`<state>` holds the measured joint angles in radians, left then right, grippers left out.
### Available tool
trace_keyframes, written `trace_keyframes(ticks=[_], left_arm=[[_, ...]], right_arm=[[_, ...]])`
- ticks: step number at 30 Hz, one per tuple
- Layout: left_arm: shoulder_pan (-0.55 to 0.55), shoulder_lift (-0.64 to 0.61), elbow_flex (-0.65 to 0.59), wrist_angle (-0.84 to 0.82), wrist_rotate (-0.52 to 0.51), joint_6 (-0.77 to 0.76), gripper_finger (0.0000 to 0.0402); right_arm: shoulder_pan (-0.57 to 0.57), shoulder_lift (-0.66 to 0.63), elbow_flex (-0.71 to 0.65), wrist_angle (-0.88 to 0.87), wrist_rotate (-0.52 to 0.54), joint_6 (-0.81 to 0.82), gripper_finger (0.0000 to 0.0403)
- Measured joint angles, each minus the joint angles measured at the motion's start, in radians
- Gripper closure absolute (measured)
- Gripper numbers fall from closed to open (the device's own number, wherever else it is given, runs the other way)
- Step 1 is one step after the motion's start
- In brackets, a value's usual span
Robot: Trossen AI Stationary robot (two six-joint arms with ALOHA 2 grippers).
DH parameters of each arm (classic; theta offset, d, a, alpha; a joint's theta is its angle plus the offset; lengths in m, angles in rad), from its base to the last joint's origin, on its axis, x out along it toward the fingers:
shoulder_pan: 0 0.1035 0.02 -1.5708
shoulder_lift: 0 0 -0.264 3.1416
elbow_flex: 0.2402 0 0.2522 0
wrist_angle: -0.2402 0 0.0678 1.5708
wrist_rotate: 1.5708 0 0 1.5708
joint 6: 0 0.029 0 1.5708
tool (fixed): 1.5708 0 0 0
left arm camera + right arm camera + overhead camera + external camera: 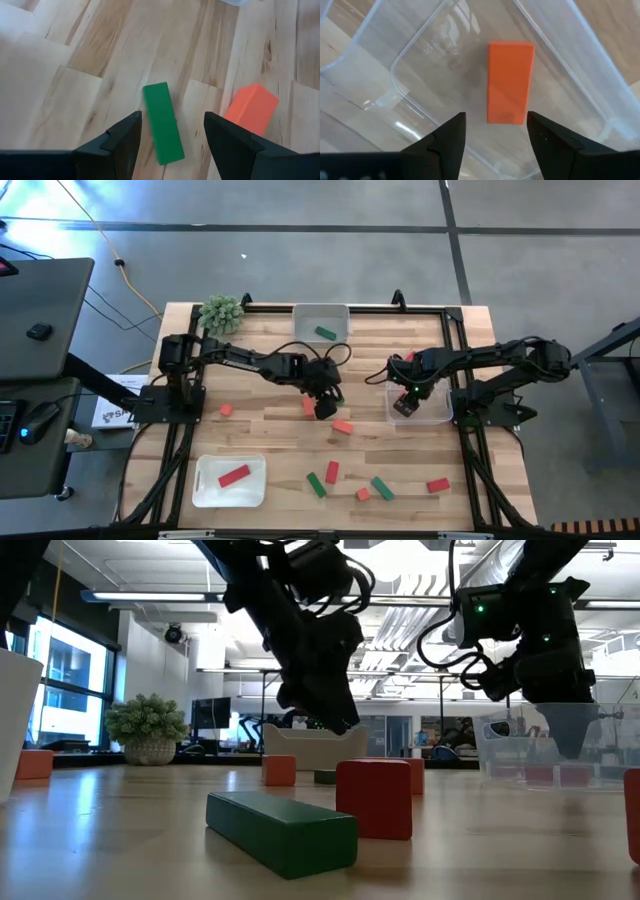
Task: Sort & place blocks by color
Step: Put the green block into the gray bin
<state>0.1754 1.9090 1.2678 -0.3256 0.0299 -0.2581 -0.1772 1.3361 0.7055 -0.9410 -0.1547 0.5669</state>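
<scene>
Both your grippers hang spread and empty, one over the table middle, one over the clear tray.

From above, your left gripper hovers mid-table near an orange block, while your right gripper sits over the clear tray; a green block lies in the far tray and a red block in the white tray, with others loose along the near edge. Your left wrist view shows wide-apart fingers above a green block. Your right wrist view shows fingers parted over an orange block lying in the clear tray.
</scene>
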Motion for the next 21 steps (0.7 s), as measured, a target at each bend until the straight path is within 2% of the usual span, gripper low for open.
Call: trace_keyframes(ticks=[10, 15, 21], left_arm=[[-0.015, 0.027, -0.001, -0.022, -0.047, 0.0, 0.0198], [-0.009, 0.026, 0.0, -0.023, -0.064, 0.009, 0.0198], [-0.014, 0.026, 0.0, -0.018, -0.064, -0.005, 0.0198]], right_arm=[[0.001, -0.001, 0.0, 0.016, -0.026, 0.147, 0.0204], [0.001, -0.003, 0.008, 0.049, -0.028, 0.158, 0.0204], [0.001, -0.003, 0.099, 0.025, 0.01, 0.116, 0.0204]])
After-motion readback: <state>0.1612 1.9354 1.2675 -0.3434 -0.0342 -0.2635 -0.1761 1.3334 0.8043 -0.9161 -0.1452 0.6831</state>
